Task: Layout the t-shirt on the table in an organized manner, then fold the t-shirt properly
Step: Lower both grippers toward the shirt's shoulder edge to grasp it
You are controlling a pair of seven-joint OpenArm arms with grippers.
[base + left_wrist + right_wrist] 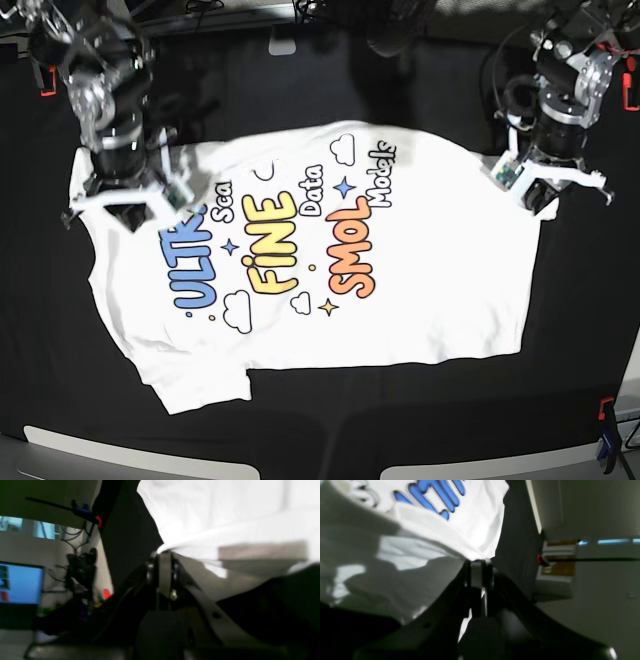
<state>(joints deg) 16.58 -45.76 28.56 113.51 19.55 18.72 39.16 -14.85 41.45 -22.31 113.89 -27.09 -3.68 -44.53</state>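
T-shirt (300, 270) lies print-up across the middle of the table (420, 420), bottom sleeve nearest the front edge. Further back, right gripper (477, 563) is clamped on its left-side edge, left gripper (163, 552) clamped on the opposite edge.

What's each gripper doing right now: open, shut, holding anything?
Left gripper: shut on an edge of the t-shirt.
Right gripper: shut on the t-shirt's opposite edge, near the blue lettering.
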